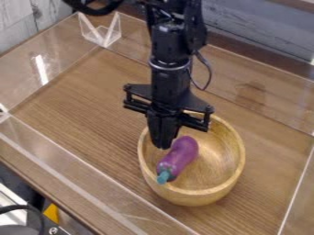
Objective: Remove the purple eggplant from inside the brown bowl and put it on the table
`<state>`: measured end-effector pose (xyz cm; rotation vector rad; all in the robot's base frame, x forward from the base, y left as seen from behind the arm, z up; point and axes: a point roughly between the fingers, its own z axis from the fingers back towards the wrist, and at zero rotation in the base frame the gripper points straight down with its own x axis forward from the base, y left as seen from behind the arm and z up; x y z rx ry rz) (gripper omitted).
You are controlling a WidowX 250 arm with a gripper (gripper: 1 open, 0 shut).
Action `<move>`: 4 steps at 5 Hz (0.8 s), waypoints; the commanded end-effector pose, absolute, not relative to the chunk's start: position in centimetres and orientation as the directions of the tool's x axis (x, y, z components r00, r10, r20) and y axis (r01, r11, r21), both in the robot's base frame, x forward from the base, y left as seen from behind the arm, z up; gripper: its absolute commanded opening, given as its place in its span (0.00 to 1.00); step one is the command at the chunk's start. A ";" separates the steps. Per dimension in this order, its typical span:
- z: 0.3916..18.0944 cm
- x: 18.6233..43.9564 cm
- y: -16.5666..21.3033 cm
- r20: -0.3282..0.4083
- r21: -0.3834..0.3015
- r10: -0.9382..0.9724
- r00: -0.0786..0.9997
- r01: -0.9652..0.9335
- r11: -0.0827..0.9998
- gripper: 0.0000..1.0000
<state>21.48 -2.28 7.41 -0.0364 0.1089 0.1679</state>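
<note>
Black robot gripper (166, 144), pointing down over the left part of the large round light-brown wooden bowl (227, 179), is hovering by the glossy purple toy eggplant (178, 158); eggplant lies tilted inside the bowl; transfer to brown wood-grain table (86, 101) not yet done.

A robot test bench in a lab, by the look of it: a flat brown wood-grain tabletop (86, 110) fenced in by clear acrylic walls (55, 55) along its edges, a black robot arm (172, 55) with loose black cabling reaching over it. A small clear acrylic stand (98, 29) sits at the far corner. A grey plank-patterned backdrop (263, 23) closes off the rear. Nothing domestic, just a staged enclosure.
</note>
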 end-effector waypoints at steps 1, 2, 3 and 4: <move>7.9 21.6 -2.0 -0.060 -0.040 0.266 0.962 -0.268 0.962 0.00; 7.4 21.3 -1.8 -0.047 -0.044 0.354 0.934 -0.356 0.933 0.00; 8.0 21.7 -1.4 -0.044 -0.039 0.363 0.931 -0.365 0.930 0.00; 8.4 22.2 -0.9 -0.043 -0.033 0.374 0.926 -0.375 0.926 0.00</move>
